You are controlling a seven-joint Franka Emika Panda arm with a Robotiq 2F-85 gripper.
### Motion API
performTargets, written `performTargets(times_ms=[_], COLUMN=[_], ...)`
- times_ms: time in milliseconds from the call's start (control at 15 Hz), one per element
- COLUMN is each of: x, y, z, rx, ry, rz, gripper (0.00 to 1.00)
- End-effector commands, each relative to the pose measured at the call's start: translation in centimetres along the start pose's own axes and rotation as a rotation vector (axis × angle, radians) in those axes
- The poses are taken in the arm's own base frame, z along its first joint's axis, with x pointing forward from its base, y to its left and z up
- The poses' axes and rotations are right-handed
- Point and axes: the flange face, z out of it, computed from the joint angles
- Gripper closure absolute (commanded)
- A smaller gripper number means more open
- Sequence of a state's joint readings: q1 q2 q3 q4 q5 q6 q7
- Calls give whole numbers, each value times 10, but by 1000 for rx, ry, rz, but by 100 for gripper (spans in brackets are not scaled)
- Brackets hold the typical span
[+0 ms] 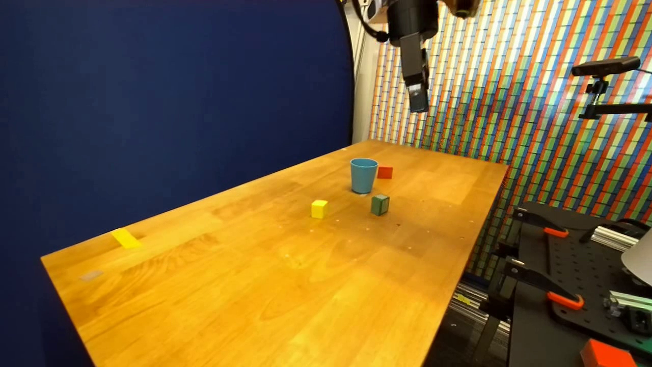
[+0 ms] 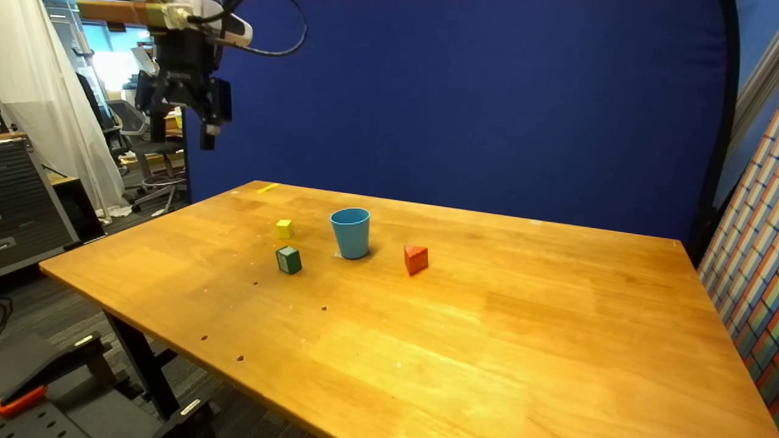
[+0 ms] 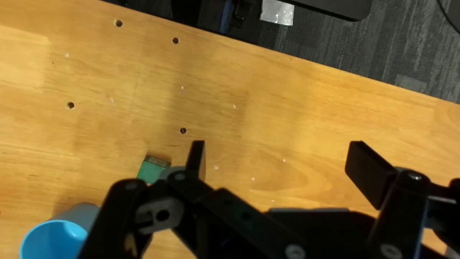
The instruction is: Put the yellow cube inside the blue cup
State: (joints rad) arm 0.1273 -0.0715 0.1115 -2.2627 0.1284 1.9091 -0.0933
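Gripper (image 2: 182, 143) hung high above the surface (image 2: 517, 316), pointing down, fingers (image 2: 207, 140) well apart. Yellow cube (image 2: 285, 229) sat there, near the upright blue cup (image 2: 352, 238). Arm (image 2: 236, 29) was mostly cropped, its bend hard to judge.

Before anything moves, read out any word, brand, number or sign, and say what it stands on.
No text can be read.
Gripper: possible faint lettering, too small and blurred to read.
Green block: pale patch on one face; any print too small to read.
Yellow cube and blue cup: no lettering shows.
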Motion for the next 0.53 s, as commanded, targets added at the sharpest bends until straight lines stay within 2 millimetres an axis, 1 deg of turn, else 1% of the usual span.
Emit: performTargets(times_ms=[0,200,333,467], x=[72,122,151,178], y=[-13,-19,-17,-11], z=[29,59,75,87], rx=[-37,-67,-96,-113], ry=[-88,-144,-160,-172], rz=[-14,-60,-85,-111], gripper=[0,0,0,0])
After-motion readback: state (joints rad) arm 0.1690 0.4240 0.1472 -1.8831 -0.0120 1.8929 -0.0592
